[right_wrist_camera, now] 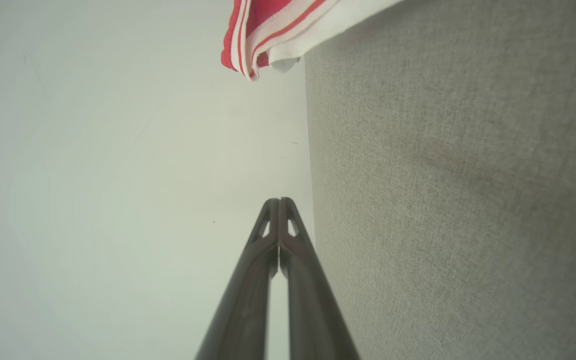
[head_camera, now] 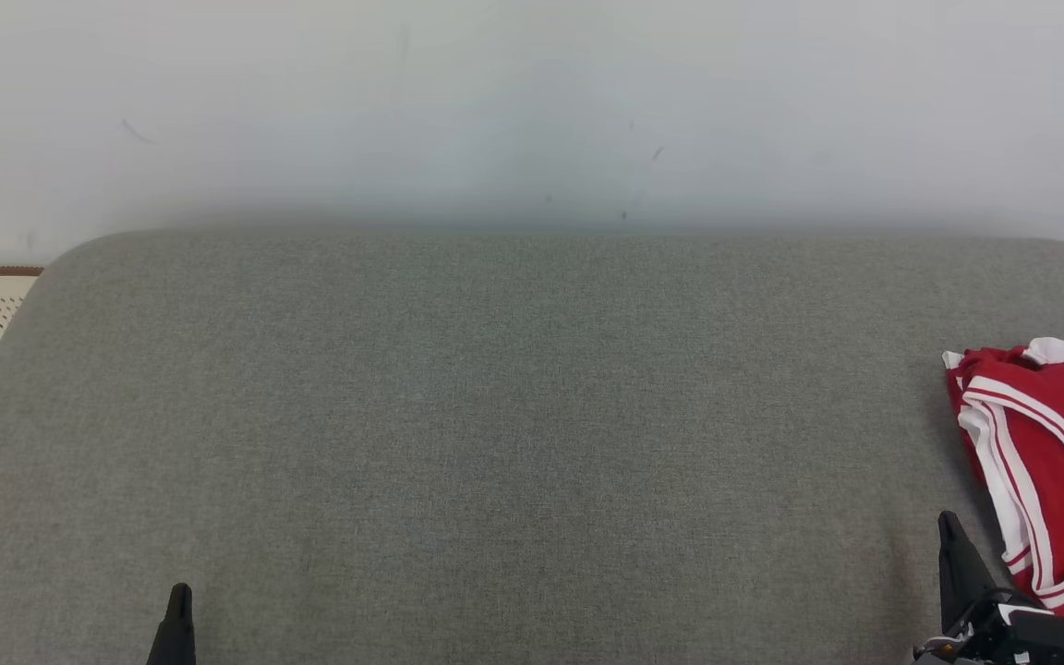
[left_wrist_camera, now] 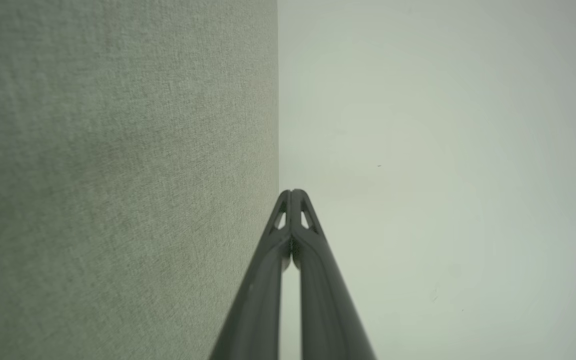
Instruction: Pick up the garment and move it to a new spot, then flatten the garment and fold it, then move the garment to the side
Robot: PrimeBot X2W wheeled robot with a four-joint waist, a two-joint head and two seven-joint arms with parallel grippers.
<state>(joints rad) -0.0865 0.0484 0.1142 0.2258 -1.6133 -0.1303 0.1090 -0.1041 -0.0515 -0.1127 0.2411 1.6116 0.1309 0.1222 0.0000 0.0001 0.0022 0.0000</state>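
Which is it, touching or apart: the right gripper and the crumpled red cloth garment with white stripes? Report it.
Apart. The right wrist view shows pale wall between the shut right gripper and the red striped garment.

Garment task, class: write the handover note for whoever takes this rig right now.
Left gripper: fingers shut, empty, at the near left of the pad.
Right gripper: fingers shut, empty, near the garment but apart from it.
Garment: bunched at the pad's right edge, not flat.
Done: nothing evident.
Left: pick up, move, flatten, fold, set aside.
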